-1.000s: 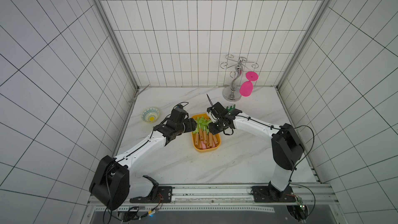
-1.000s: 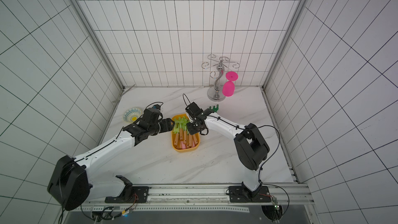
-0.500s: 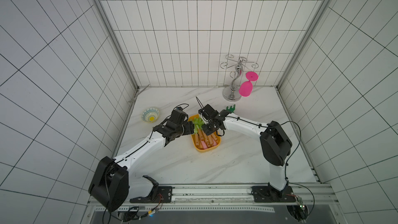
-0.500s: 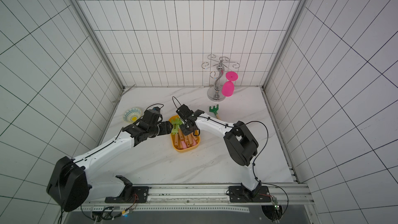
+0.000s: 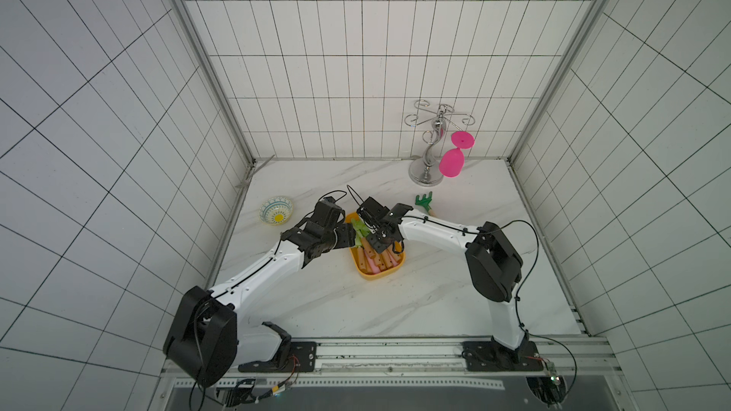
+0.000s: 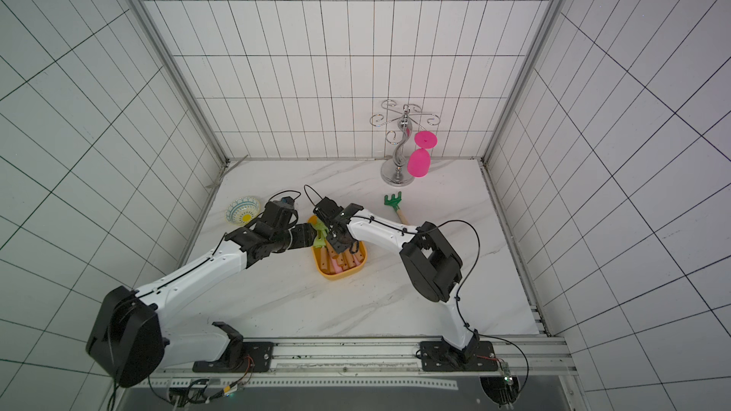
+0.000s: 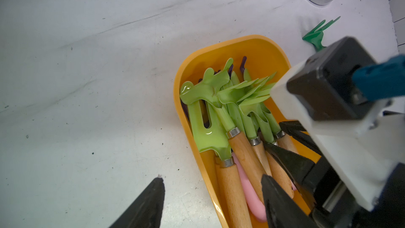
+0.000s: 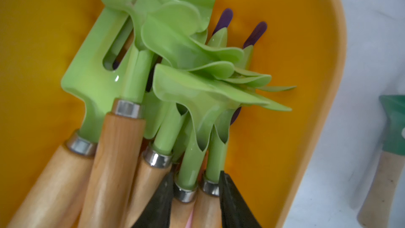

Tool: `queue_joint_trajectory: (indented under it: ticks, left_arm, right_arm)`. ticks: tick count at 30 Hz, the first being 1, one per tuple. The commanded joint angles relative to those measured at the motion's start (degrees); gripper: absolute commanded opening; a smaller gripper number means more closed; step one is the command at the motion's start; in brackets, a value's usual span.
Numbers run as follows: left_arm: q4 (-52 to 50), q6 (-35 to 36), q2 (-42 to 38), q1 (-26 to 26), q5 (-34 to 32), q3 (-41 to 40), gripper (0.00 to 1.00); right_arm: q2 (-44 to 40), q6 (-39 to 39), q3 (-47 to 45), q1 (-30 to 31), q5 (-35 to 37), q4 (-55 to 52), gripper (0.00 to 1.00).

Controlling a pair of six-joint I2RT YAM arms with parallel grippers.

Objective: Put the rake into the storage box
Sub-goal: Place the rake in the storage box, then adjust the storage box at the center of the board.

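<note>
- Right gripper (image 8: 194,178) pointed into the storage box (image 7: 241,40), jaws slightly apart astride a light-green rake (image 8: 197,97); grip unclear.
- Left gripper (image 7: 212,177) straddled its rim, wide open, empty.

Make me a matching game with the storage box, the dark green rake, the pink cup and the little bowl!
1 storage box
2 dark green rake
3 pink cup
4 little bowl

A hangs upside down
B holds light green tools
C round, yellow middle
D lies flat on the table

Pairs: 1-B, 2-D, 3-A, 4-C
</note>
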Motion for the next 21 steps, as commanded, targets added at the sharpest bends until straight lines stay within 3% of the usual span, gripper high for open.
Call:
queue_joint_trajectory:
  ticks: [1, 6, 10, 16, 21]
  left_arm:
    - [-1.74, 1.13, 1.61, 0.46, -1.01, 1.74, 0.71]
    - [-2.5, 1.15, 4.38, 0.64, 0.24, 2.63, 0.71]
    - [-2.05, 1.15, 7.82, 0.67, 2.06, 3.13, 0.71]
    - [-0.39, 2.67, 14.08, 0.67, 4.22, 5.66, 0.67]
    - [0.09, 4.66, 18.61, 0.62, 5.28, 9.06, 0.63]
  right_arm:
    - [-5.22, 0.0, -1.52, -0.43, 0.25, -3.65, 0.51]
    - [-12.21, -0.14, -1.83, -2.74, -3.49, -3.21, 0.59]
    - [-15.48, -0.18, -3.39, -7.93, -5.3, -2.54, 0.6]
    - [-12.41, 0.77, -5.64, -20.59, -8.06, -2.1, 0.59]
    - [-9.62, 0.78, -6.86, -26.0, -7.11, 0.97, 0.6]
